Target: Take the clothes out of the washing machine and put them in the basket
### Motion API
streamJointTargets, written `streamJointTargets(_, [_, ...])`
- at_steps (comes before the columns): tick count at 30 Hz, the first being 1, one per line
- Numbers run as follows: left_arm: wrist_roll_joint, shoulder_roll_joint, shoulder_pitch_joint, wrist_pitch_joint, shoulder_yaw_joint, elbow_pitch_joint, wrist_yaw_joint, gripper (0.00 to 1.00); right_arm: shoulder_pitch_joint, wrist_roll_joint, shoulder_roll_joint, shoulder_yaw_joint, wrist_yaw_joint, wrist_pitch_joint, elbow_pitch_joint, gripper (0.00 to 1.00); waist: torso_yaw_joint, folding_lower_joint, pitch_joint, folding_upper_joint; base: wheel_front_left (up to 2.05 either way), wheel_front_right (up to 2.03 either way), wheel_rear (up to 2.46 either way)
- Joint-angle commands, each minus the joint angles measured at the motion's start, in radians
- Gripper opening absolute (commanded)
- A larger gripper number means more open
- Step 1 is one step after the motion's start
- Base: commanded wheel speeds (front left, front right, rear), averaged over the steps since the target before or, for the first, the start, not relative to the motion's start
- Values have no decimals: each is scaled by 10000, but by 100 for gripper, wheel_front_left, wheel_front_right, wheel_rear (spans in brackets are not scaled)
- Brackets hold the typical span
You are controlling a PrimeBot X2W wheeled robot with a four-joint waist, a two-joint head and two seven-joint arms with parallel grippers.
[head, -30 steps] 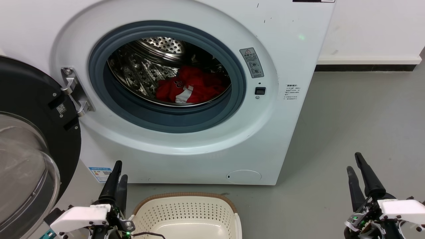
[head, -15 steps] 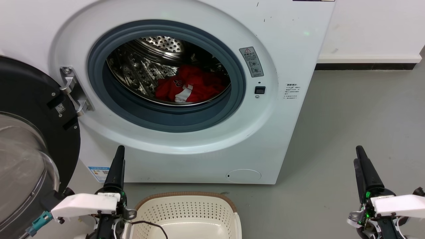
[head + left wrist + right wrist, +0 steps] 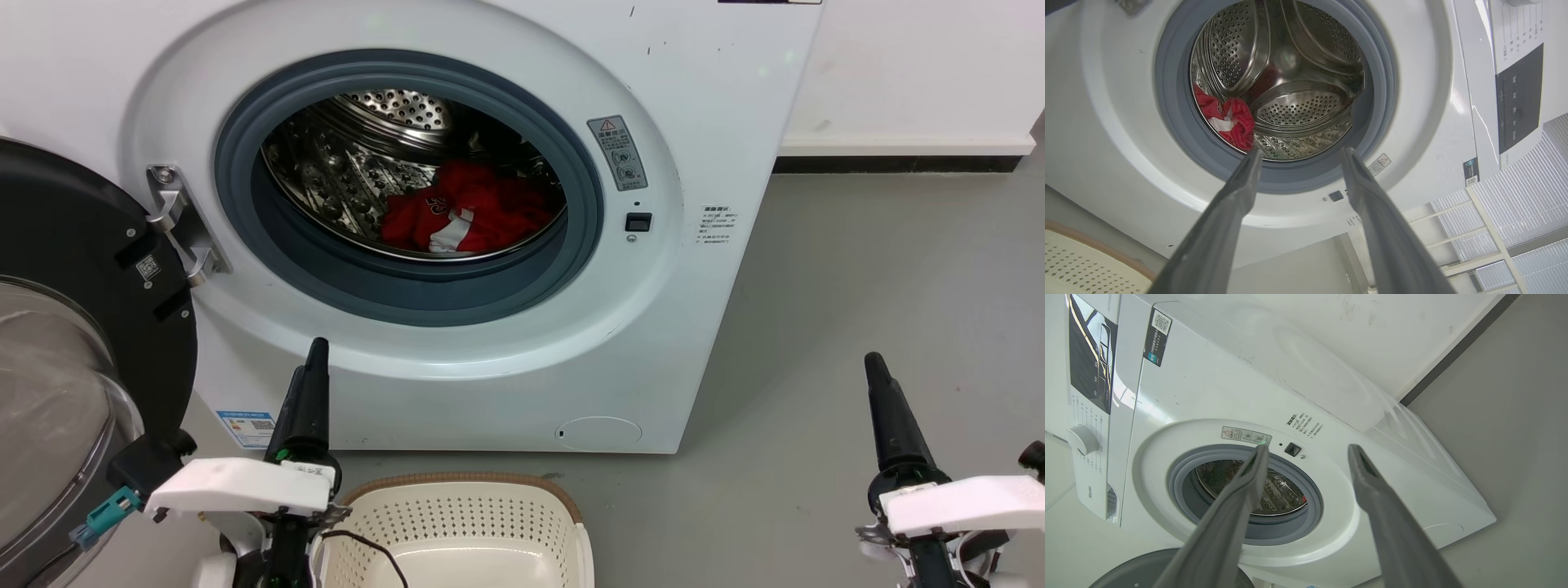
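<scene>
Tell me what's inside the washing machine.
Red clothes with white trim lie bunched in the washing machine, low in its steel drum. The visible drum wall is otherwise bare. Anything under the heap is covered; the garment count is unclear.

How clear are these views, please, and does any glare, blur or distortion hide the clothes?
Head view: sharp and evenly lit, clothes plainly red, glints on the drum, pale reflections on the door glass. Left wrist view: wide-angle bowing of the machine, near fingers soft, clothes readable. Right wrist view: tilted, glare on the panel, a soft finger crossing the drum mouth.
</scene>
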Motion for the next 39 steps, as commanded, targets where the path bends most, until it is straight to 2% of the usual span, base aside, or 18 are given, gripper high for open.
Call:
streamJointTargets(1, [445, 27, -348, -113, -60, -197, 33, 100, -43, -497, -7, 23, 0, -101, -247, 100, 0, 0, 0, 0, 0, 0, 0])
streamJointTargets(16, [3586, 31, -359, -621, -490, -1, 472, 100, 193, -3433, -5, 73, 0, -605, -340, 100, -38, 0, -41, 0, 0, 0, 0])
streamJointTargets(39, [6512, 121, -315, -1241, -1080, 315, 733, 100, 393, -6364, -1, 197, 0, -1108, -324, 100, 65, 0, -78, 0, 0, 0, 0])
